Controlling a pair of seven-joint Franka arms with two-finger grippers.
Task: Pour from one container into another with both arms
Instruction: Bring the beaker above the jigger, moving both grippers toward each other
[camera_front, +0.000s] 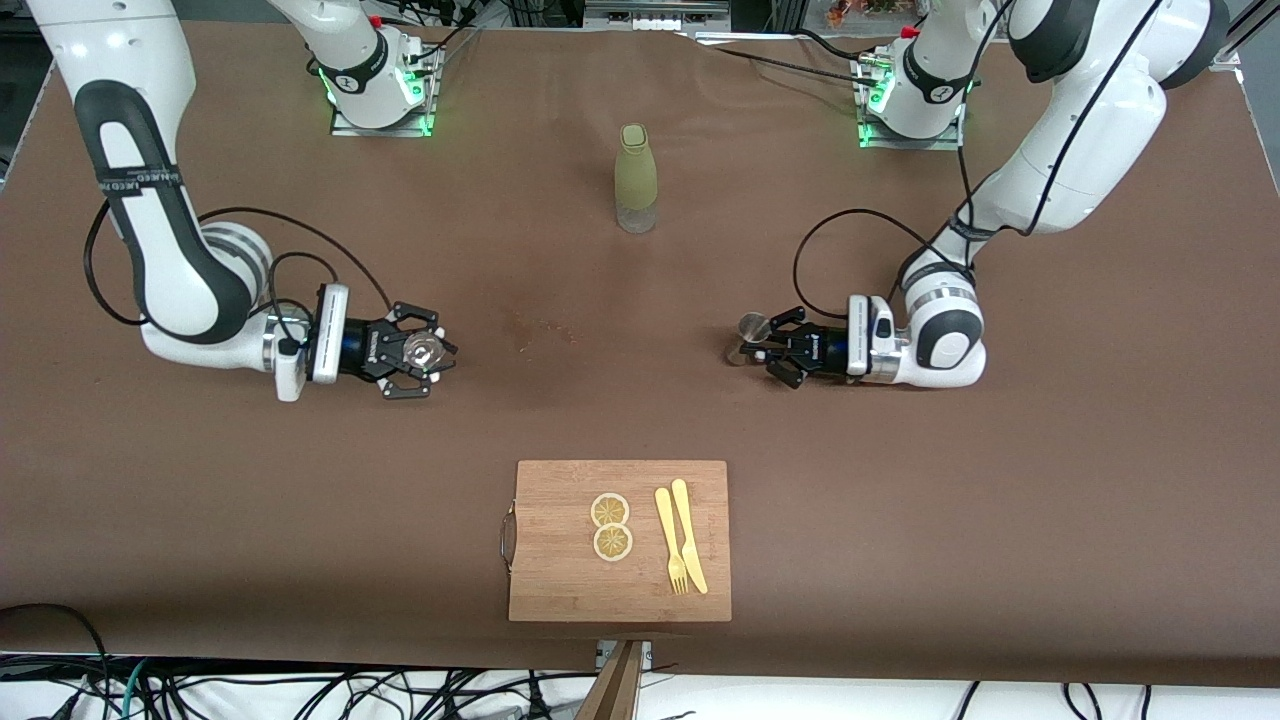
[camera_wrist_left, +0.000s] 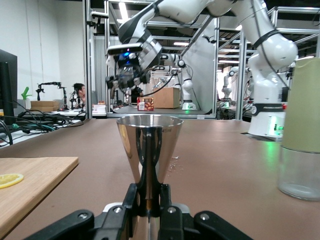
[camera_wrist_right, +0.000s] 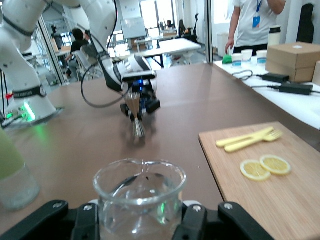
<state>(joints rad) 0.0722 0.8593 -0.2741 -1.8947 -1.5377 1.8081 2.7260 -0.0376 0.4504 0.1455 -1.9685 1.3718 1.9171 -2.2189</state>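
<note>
Item 1: left gripper (camera_front: 768, 349), low over the table at 3 o'clock of centre, fingers clamped on the stem of a metal cup (camera_front: 752, 329); the cup is upright, a little above the table

Item 2: right gripper (camera_front: 425, 352), at 9 o'clock of centre, fingers closed around a small glass beaker (camera_front: 422, 350), upright

Item 3: green bottle (camera_front: 635, 178), at 12 o'clock, untouched

Item 4: cutting board (camera_front: 560, 560), at 6 o'clock, bearing lemon slices (camera_front: 611, 526) and yellow cutlery (camera_front: 681, 538)

Progress: both vessels grasped; the two are well apart. Bringing together, tilting and pouring appear left to do
</note>
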